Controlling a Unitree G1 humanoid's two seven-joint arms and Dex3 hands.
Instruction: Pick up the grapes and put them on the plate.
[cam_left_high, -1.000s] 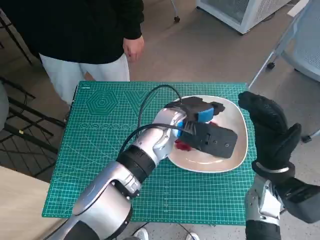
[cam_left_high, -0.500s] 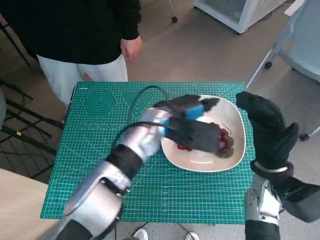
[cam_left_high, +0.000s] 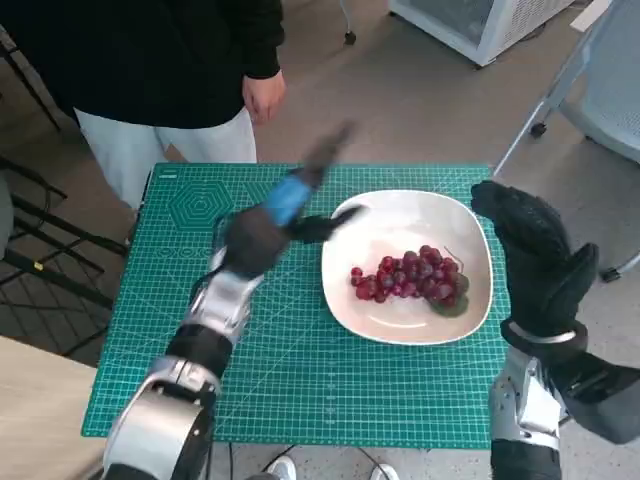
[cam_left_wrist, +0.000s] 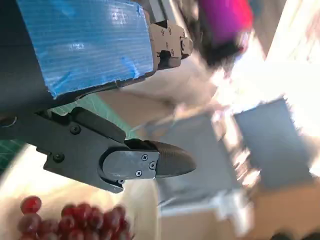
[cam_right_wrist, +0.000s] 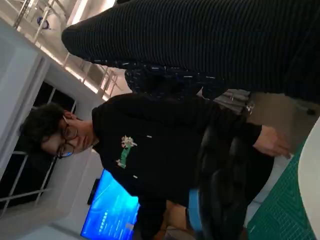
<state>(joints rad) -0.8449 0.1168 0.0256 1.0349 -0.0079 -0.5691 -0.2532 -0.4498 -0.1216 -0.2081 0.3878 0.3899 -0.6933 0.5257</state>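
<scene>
We take the plate (cam_left_high: 470, 300) as our landmark: a white, rounded-square dish lying on the green cutting mat (cam_left_high: 180, 330) toward the mat's far right part as the head camera sees it. The grapes (cam_left_high: 410, 278) lie inside the plate, a dark red bunch resting on its floor toward the robot's side and the right half, with a greenish piece just beside them at the bunch's right end; nothing touches them. Our left hand (cam_left_high: 285, 215) is raised above the mat just off the plate's left rim, motion-blurred in the head view, with the blue tape showing on its back and a dark finger reaching toward the plate's left edge. In the left wrist view the left hand (cam_left_wrist: 100, 125) shows its black fingers (cam_left_wrist: 165, 165) spread apart with nothing between them, and the grapes (cam_left_wrist: 75, 222) sit below them in the pale dish, so we read this hand as wide and empty. Our right hand (cam_left_high: 540, 265), in its black knitted glove, stands upright just beyond the plate's right rim, carrying nothing that we can see; we cannot tell how its fingers lie. A person (cam_left_high: 160, 60) in a black top and pale trousers stands beyond the mat's far edge, well apart from the plate, and also appears in the right wrist view (cam_right_wrist: 150, 145).
</scene>
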